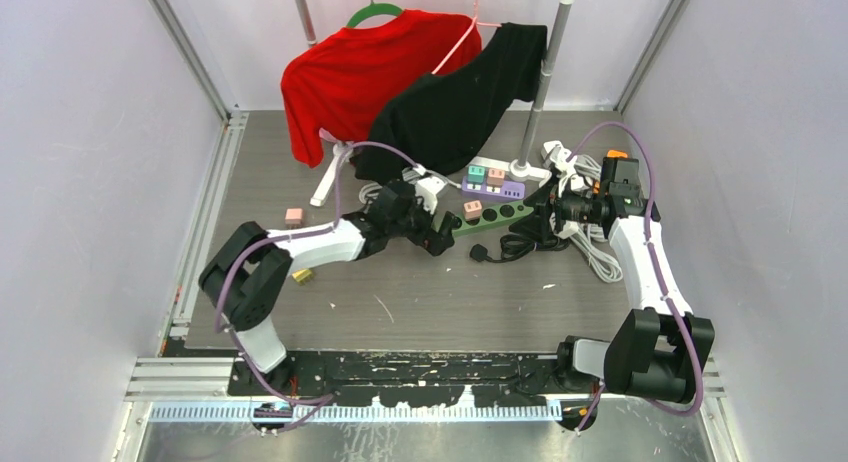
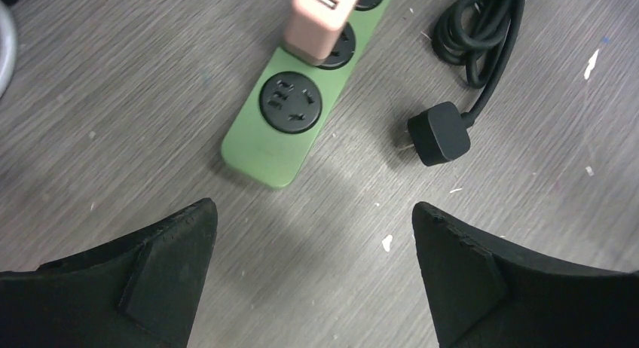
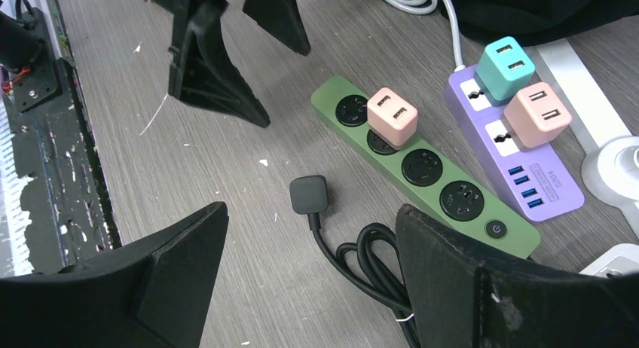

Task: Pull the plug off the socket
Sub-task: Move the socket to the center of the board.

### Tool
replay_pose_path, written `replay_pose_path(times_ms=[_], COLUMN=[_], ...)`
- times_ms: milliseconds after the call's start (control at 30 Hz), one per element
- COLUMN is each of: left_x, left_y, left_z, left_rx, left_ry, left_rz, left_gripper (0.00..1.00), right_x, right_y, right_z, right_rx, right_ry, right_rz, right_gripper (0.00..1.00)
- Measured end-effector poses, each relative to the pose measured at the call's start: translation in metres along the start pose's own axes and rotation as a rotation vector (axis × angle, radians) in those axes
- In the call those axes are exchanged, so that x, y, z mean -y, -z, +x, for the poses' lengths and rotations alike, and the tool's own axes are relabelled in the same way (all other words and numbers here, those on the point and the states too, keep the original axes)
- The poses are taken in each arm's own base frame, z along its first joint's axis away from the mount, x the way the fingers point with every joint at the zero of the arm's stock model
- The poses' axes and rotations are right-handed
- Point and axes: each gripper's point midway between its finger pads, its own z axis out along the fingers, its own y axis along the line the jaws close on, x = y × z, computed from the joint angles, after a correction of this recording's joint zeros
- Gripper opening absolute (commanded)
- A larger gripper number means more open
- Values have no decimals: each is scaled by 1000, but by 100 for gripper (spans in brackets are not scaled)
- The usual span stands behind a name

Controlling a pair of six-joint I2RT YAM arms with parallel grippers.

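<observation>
Our left gripper [image 2: 314, 216] spreads wide and empty just off the end of the green power strip [image 2: 264, 148]. We see the pink charger [image 2: 318, 20] seated in the strip's second socket [image 2: 343, 51], the black plug [image 2: 439, 133] lying loose beside the strip. Our right gripper [image 3: 310, 212] gapes wide too, holding nothing.

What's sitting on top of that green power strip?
One pink charger, plugged into the second socket of the strip, counting from the end opposite the switch. The other three sockets are bare. The charger hides its own socket and prongs.
</observation>
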Motion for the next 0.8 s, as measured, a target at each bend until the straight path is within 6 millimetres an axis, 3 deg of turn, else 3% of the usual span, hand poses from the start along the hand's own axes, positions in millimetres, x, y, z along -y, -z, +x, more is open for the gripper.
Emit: replay_pose_path(times_ms=[100,333,433,533,800], left_x=[3,-6,-10,-14,-21], left_y=[-15,-48,-60,-66,-80], left_z=[4,1,0,2,18], left_rx=[-18,-59,-88,-118,-199], left_ry=[-86,-248,-294,-325,-349], left_rz=[16,8,3,-2,0], left_gripper=[99,81,80,78,57], right_x=[1,3,3,4,3], right_y=[0,-1,-1,-1,-1], right_z=[1,4,4,4,7], right_rx=[-4,-13,-14,-15,-20], right_ry=[0,-8,-5,1,-8], right_rz=[4,8,8,8,3], right_gripper=[87,87,87,87,86])
